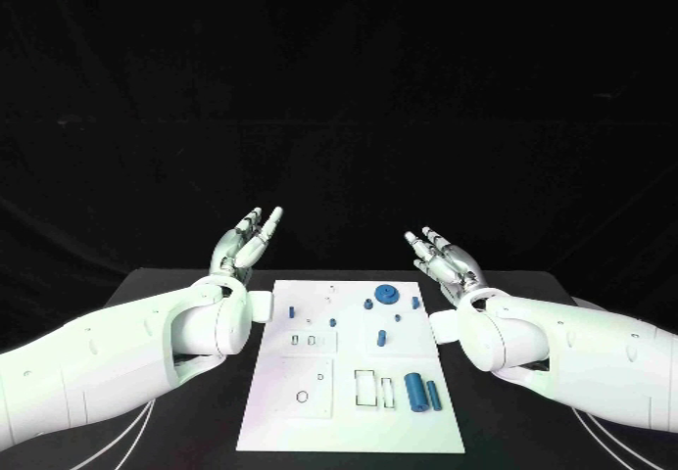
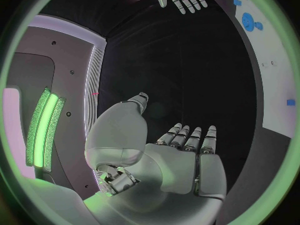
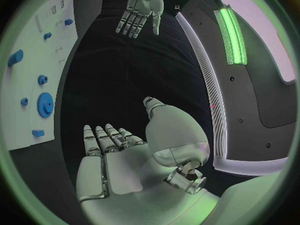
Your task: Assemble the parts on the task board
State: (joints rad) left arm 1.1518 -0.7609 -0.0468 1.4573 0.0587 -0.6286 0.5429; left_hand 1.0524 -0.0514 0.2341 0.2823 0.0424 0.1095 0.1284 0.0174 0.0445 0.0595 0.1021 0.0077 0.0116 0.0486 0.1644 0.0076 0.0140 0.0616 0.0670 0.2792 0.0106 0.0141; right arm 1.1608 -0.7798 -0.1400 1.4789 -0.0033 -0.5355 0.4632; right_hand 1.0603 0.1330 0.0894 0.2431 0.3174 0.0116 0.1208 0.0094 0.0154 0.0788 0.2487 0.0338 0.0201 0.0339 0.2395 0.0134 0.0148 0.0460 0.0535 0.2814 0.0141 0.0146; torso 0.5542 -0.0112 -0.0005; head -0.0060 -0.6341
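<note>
Task board [image 1: 361, 392] flat on the black surface [image 1: 169, 284], midway between both arms. Blue parts scattered across it: a large gear [image 1: 386, 292] near the far edge, a fat cylinder [image 1: 415, 390] toward the near right. Left robot hand [image 1: 243, 242] raised beyond the board's far left corner, fingers straight and apart, holding nothing. Right robot hand [image 1: 444, 255] likewise at the far right, spread and empty.
</note>
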